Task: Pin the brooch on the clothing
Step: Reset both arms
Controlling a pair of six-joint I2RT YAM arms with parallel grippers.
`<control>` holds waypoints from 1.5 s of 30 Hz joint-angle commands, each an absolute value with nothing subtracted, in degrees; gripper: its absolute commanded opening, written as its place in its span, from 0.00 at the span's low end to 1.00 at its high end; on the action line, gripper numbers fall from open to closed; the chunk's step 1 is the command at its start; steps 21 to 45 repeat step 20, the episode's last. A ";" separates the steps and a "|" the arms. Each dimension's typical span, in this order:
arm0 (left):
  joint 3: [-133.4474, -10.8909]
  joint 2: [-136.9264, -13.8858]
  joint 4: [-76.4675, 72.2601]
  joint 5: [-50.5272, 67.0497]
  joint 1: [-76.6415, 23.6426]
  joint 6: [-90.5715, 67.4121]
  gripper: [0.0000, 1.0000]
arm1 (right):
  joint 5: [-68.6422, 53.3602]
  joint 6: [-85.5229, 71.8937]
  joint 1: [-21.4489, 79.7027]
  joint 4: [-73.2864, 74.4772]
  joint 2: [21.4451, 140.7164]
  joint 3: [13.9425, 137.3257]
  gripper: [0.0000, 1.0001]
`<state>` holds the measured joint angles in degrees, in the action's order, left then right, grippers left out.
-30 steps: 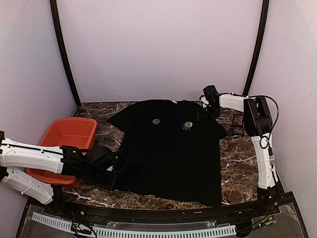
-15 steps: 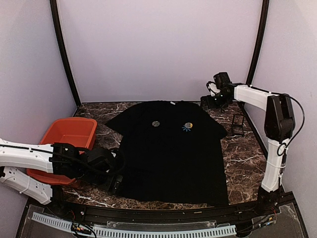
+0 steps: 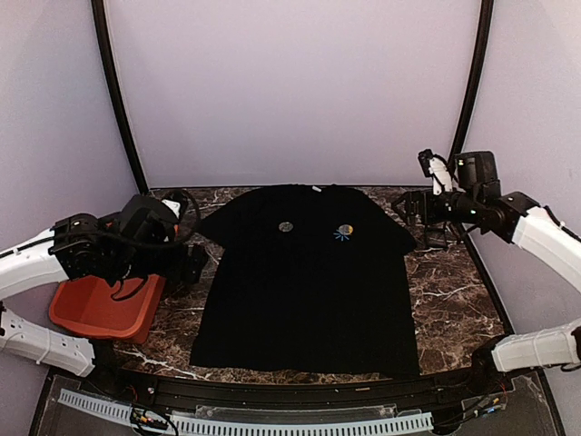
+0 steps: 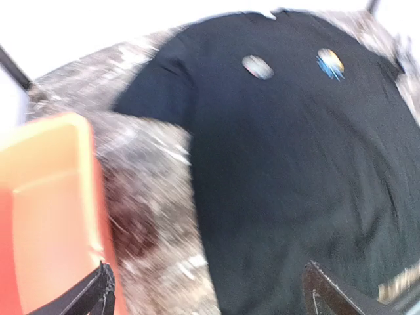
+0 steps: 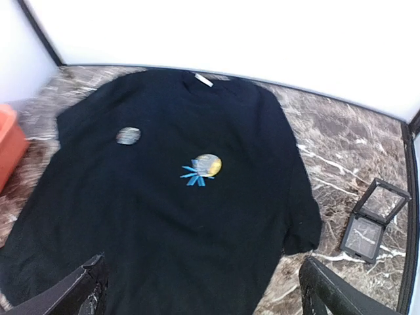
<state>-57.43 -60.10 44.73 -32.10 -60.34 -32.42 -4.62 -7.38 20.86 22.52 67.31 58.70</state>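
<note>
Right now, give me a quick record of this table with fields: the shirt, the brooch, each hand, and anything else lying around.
shirt: black T-shirt spread flat on the marble table, collar at the far side
brooch: small round grey brooch on the chest, apart from the starburst print, on the left arm's side of it
left hand: open, holding nothing
right hand: open, holding nothing
other: orange bin left of the shirt; small black case right of it

A dark marbled bench (image 3: 449, 304) veined in white carries an orange plastic tub (image 3: 95, 313) at its left edge. A small open black case (image 5: 369, 222) lies near its right edge.
</note>
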 commanded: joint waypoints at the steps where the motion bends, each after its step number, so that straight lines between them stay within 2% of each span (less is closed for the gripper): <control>1: -58.17 -56.07 36.39 -26.95 -44.65 -17.63 0.99 | -5.00 -8.87 21.89 24.48 55.43 54.45 0.99; 7: -55.68 -61.37 28.62 -13.92 -30.98 -9.07 0.99 | -0.90 -7.58 22.46 30.01 37.87 49.42 0.99; 11: -50.13 -62.15 20.20 -6.26 -25.96 -6.75 0.99 | 1.08 -6.86 22.52 31.77 32.87 47.38 0.99; 20: -44.11 -56.75 12.73 -5.03 -24.25 -4.87 0.99 | 3.19 -7.14 22.51 32.38 30.35 46.89 0.99; 45: -44.11 -56.75 12.73 -5.03 -24.25 -4.87 0.99 | 3.19 -7.14 22.51 32.38 30.35 46.89 0.99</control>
